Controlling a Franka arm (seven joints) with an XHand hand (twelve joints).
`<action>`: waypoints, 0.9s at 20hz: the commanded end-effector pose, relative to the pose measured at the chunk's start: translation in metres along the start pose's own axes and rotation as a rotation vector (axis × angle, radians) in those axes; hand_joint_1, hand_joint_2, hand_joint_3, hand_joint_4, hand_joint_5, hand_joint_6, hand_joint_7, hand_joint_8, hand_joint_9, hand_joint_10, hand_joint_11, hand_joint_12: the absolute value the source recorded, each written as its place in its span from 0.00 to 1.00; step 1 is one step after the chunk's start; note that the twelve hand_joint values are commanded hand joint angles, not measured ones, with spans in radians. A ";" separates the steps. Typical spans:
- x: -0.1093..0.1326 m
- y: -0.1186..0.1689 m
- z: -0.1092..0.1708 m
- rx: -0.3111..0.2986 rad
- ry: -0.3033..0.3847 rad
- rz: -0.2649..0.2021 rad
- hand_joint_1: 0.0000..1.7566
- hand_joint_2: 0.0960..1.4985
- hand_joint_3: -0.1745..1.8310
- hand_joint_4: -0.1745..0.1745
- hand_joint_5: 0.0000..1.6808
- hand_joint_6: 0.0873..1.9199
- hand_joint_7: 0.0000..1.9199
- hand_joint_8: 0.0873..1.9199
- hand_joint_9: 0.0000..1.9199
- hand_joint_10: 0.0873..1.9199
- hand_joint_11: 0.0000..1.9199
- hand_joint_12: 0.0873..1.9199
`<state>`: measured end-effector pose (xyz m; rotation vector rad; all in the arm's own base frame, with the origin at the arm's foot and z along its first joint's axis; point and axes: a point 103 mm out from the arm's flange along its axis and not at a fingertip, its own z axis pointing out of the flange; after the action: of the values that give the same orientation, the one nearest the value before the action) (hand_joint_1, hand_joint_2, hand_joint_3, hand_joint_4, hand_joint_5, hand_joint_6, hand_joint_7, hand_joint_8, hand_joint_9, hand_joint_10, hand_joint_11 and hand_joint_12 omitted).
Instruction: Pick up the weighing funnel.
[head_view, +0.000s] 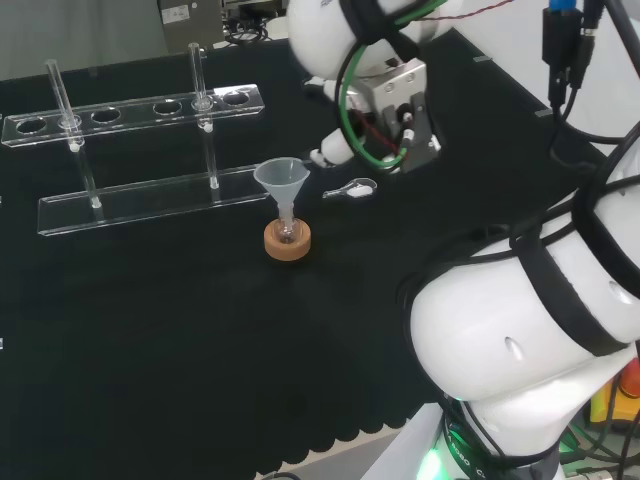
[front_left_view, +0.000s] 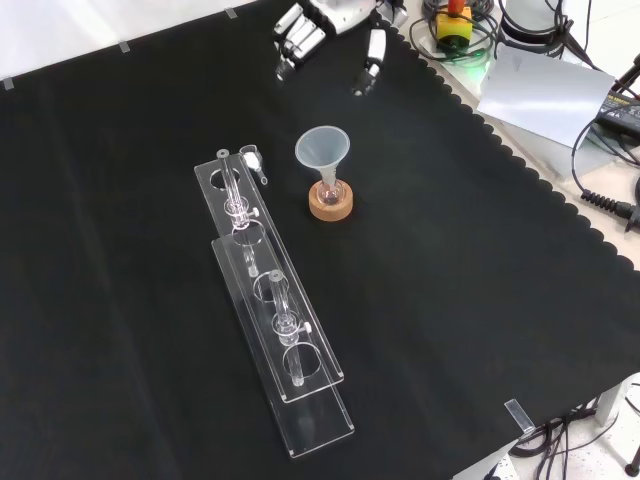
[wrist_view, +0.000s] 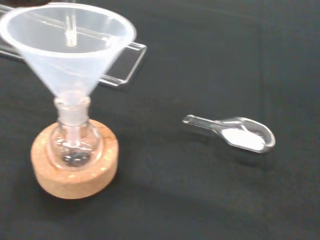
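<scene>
Weighing funnel (wrist_view: 235, 133): small clear scoop, short stem, white powder in bowl. Lies flat on black cloth (wrist_view: 200, 205), bowl up, near funnel (head_view: 281, 180), on its right in head view.

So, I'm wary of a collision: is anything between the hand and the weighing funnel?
Nothing visible does. Bare cloth lies between the hand and the weighing funnel; the funnel on its cork ring stands to one side.

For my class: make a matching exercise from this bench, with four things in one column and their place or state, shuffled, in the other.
1 weighing funnel
2 funnel
3 cork ring
4 hand

a under the small flask
b lying on the cloth, white powder inside
c upright, mouth up
d open, holding nothing

Pairs: 1-b, 2-c, 3-a, 4-d
</scene>
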<state>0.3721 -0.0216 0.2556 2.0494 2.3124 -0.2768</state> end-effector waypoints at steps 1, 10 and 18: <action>-0.039 -0.011 0.004 0.002 0.056 0.064 0.37 0.43 0.31 0.31 0.19 0.00 0.19 0.35 0.31 0.31 0.16 0.69; -0.074 0.010 0.022 0.033 0.051 0.104 0.43 0.43 0.34 0.34 0.27 0.00 0.26 0.33 0.35 0.28 0.19 0.68; -0.084 0.052 0.062 0.093 0.053 0.083 0.44 0.42 0.35 0.35 0.30 0.00 0.28 0.33 0.36 0.27 0.20 0.67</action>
<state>0.3945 -0.0915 0.2295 2.2111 2.2601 -0.2997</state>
